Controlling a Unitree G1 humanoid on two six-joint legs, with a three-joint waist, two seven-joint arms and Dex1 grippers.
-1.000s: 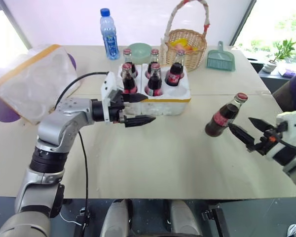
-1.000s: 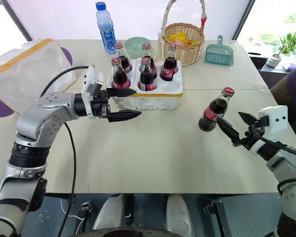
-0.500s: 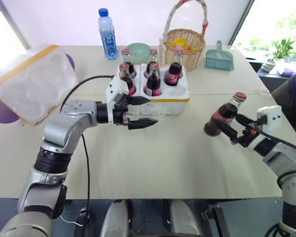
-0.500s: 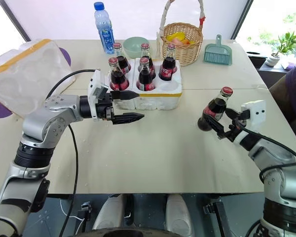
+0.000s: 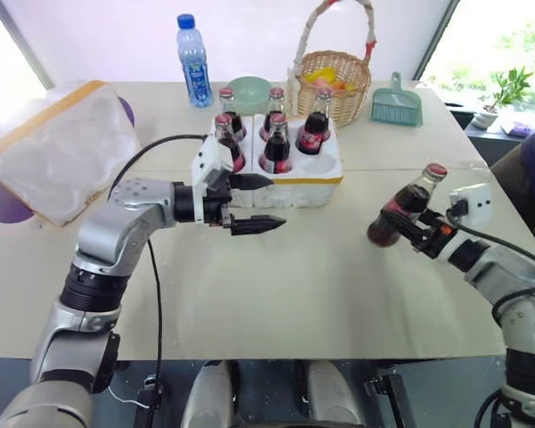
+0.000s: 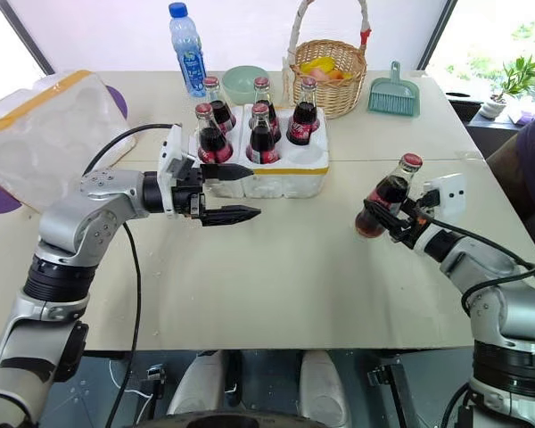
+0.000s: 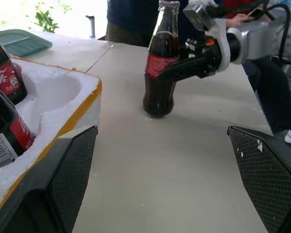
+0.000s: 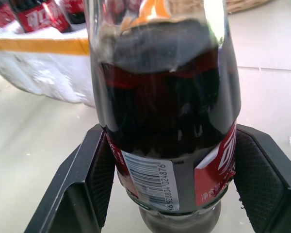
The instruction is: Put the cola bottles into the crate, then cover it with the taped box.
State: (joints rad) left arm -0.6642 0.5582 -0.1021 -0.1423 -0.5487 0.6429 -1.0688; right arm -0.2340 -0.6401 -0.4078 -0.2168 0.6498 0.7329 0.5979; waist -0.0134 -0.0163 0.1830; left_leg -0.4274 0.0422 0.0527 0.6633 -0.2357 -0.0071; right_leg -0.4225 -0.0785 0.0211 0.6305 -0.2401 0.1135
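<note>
- The taped box (image 5: pixel 58 147) lies tilted at the far left of the table (image 5: pixel 321 294), open side showing, well apart from the crate; the covering step is not yet begun
- The left pincer (image 5: pixel 254 202) hangs just in front of the crate's near left corner, pointing to the right, its two fingers spread wide with nothing between them
- The crate (image 5: pixel 290 174) sits at the middle of the table with five cola bottles (image 5: pixel 277 144) standing in its wells; one front well, on the right, is empty, as the left wrist view shows
- A water bottle (image 5: pixel 196 61), a green bowl (image 5: pixel 251 92), a wicker basket (image 5: pixel 336 82) and a small dustpan (image 5: pixel 397 105) stand behind the crate and play no part here
- The sixth bottle (image 6: pixel 383 201) stands on the table to the right of the crate, leaning a little, and the right pincer (image 6: pixel 394 218) is closed on its lower body, one finger on each side
- The step in hand looks like picking up this last bottle
- The next move likely calls for lifting it clear, keeping it upright, carrying it left over the crate's rim and lowering it straight into the empty well; then the box has to be fetched and set over the crate
</note>
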